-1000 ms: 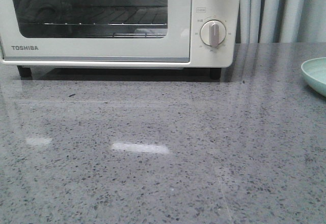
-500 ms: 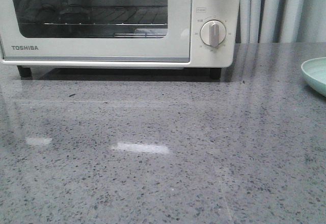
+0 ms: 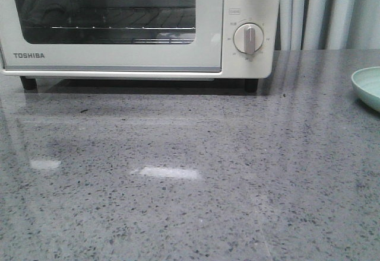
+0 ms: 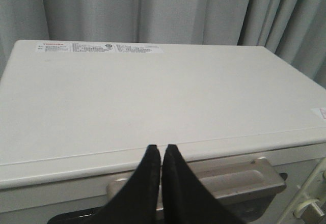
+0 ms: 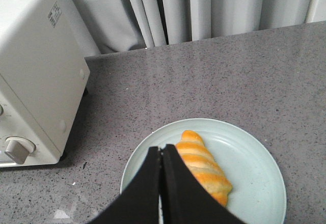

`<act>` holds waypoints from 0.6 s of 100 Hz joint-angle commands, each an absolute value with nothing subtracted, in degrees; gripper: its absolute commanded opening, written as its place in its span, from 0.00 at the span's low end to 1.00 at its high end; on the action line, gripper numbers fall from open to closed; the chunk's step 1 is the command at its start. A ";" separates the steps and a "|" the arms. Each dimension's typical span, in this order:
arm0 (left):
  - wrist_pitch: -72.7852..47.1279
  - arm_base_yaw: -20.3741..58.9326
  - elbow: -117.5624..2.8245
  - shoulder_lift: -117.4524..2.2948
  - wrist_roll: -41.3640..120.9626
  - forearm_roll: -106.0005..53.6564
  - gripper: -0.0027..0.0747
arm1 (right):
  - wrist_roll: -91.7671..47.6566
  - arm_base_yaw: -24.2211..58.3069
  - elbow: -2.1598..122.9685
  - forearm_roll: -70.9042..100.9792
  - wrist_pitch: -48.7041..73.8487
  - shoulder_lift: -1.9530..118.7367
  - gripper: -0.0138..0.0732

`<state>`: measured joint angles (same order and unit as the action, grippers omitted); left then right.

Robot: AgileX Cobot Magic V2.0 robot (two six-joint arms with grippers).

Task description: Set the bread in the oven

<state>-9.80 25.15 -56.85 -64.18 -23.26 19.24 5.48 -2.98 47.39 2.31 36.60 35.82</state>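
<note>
While the oven [image 3: 139, 26] door stayed unopened, the bread [image 5: 204, 166] was seen on a pale green plate [image 5: 254, 183]; both hands, left [image 4: 162, 152] and right [image 5: 162, 154], were pressed together, empty.

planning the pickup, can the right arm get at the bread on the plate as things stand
Probably yes. The right claw hangs over the plate with the bread lying uncovered just beside its tips, and nothing stands between them. Its fingers are shut, though, so it would have to open first.
</note>
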 commanded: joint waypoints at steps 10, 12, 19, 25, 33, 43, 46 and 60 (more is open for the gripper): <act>-6.71 25.65 -59.53 -65.07 -23.69 18.57 0.01 | 4.44 -3.20 49.50 2.28 31.32 36.31 0.08; -6.71 25.65 -59.53 -65.14 -23.70 18.57 0.01 | 4.44 -3.20 49.50 2.28 31.29 36.31 0.08; -6.71 25.65 -59.53 -65.57 -23.57 18.57 0.01 | 4.44 -3.20 49.50 2.28 31.29 36.31 0.08; -6.71 25.65 -59.53 -66.20 -23.33 18.57 0.01 | 4.44 -3.20 49.50 2.28 31.19 36.31 0.08; -6.85 25.65 -59.53 -67.47 -23.33 18.57 0.01 | 4.44 -3.20 49.50 2.28 31.07 36.31 0.08; -7.43 25.65 -59.53 -68.92 -23.33 18.57 0.01 | 4.44 -3.20 49.50 2.28 31.07 36.31 0.08; -7.89 25.65 -59.53 -69.21 -23.33 18.57 0.01 | 4.44 -3.20 49.50 2.28 31.07 36.31 0.08; -10.54 26.39 -59.02 -69.35 -23.23 18.57 0.01 | 4.44 -3.20 49.50 2.28 31.07 36.31 0.08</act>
<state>-11.33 25.56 -57.66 -70.36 -23.16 18.99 5.21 -2.98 47.39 2.31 35.72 35.82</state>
